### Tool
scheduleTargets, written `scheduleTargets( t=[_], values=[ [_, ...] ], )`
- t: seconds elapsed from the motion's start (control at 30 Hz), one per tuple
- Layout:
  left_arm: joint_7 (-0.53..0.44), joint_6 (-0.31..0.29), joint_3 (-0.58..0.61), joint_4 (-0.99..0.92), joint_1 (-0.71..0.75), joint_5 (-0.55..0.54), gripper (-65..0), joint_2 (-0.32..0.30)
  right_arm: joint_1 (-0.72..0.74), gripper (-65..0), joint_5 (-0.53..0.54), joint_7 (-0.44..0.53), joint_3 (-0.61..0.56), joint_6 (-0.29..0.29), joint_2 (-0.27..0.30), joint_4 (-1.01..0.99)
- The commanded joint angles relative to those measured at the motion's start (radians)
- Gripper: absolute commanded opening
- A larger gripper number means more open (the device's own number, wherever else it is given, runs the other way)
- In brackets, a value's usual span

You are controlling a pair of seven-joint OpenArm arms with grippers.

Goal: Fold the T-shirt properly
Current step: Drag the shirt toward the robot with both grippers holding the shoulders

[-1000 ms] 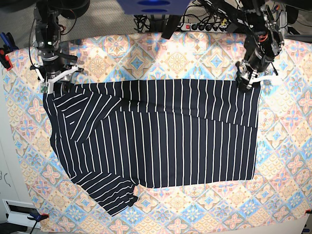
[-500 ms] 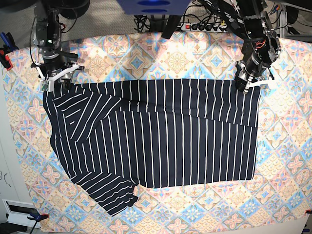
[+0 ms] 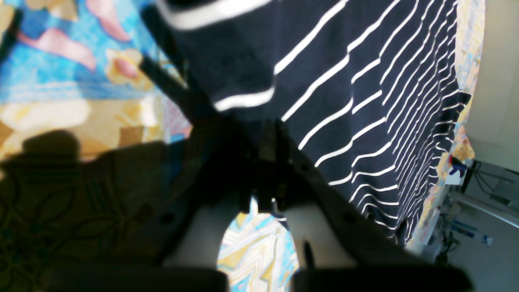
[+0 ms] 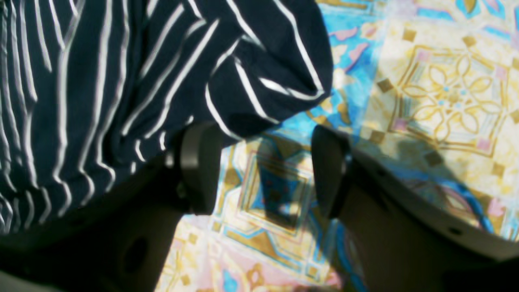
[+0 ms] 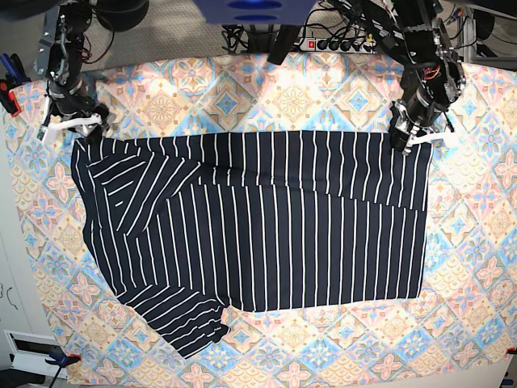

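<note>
The dark navy T-shirt (image 5: 266,234) with thin white stripes lies spread across the middle of the base view, one sleeve folded in at the upper left. At its upper right corner, my left gripper (image 5: 409,142) is shut; the left wrist view shows the left gripper (image 3: 272,170) pinching the T-shirt (image 3: 357,81) at its edge. My right gripper (image 5: 71,125) sits just off the shirt's upper left corner. In the right wrist view the right gripper (image 4: 263,170) is open, with the bunched corner of the T-shirt (image 4: 259,69) just beyond its fingertips and draped against one finger (image 4: 198,166).
An orange-and-blue floral-tile cloth (image 5: 307,93) covers the table under the shirt. A power strip and cables (image 5: 339,40) lie along the back edge. Clamps (image 5: 10,85) grip the cloth at the left edge, and another clamp (image 5: 58,358) holds the front left corner.
My left gripper has shut on the shirt's upper right corner. My right gripper has shifted left off the shirt's corner and opened wider. The shirt lies as before.
</note>
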Motion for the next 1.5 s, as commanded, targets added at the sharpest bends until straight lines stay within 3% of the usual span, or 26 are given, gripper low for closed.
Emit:
scheduleTargets(
  t=[0.0, 0.73, 1.23, 1.33, 1.47],
  values=[
    [0.016, 0.000, 0.002, 0.008, 0.000, 0.005, -65.0, -0.004, 0.002, -29.4, 0.010, 0.016, 0.012, 0.006, 0.014, 0.013],
    [0.016, 0.000, 0.002, 0.008, 0.000, 0.005, -65.0, -0.004, 0.152, -29.4, 0.013, 0.015, 0.007, 0.007, -0.006, -0.202],
    [0.016, 0.000, 0.000, 0.008, 0.000, 0.007, -65.0, -0.004, 0.261, -30.2, 0.013, 0.013, 0.007, 0.145, -0.006, -0.351],
    [0.016, 0.000, 0.000, 0.008, 0.000, 0.007, -65.0, -0.004, 0.270, -39.7, 0.013, 0.013, 0.007, 0.153, -0.006, -0.356],
    [0.016, 0.000, 0.000, 0.009, 0.004, 0.005, -65.0, -0.004, 0.267, -60.4, 0.013, 0.013, 0.009, 0.153, -0.006, -0.343]
  ],
)
